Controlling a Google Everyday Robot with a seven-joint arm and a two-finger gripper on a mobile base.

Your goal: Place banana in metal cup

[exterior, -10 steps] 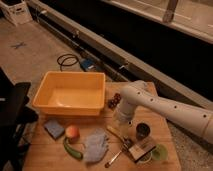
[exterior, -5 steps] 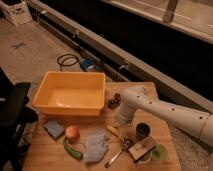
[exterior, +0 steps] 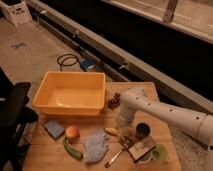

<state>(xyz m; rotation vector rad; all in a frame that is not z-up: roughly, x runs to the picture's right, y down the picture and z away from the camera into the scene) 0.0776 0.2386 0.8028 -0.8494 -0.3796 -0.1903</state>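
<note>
The banana [exterior: 112,131] is a small pale-yellow fruit lying on the wooden table [exterior: 50,157], just right of a grey cloth. The metal cup [exterior: 143,131] is a dark grey cylinder standing upright to the banana's right. My white arm reaches in from the right and bends down at the elbow. My gripper [exterior: 124,133] hangs low over the table between the banana and the metal cup, close to the banana's right end. The arm's wrist hides part of the gripper.
A yellow bin [exterior: 75,95] stands at the back left, with dark grapes [exterior: 114,101] beside it. A blue sponge [exterior: 54,128], a peach [exterior: 72,132], a green cucumber [exterior: 73,150] and a grey cloth [exterior: 96,145] lie in front. A utensil [exterior: 117,156], a box [exterior: 141,149] and a light green cup [exterior: 160,152] sit front right.
The arm has shifted only slightly, with the gripper staying low between the banana and the metal cup. The banana has turned and shifted slightly left; the other objects have not moved.
</note>
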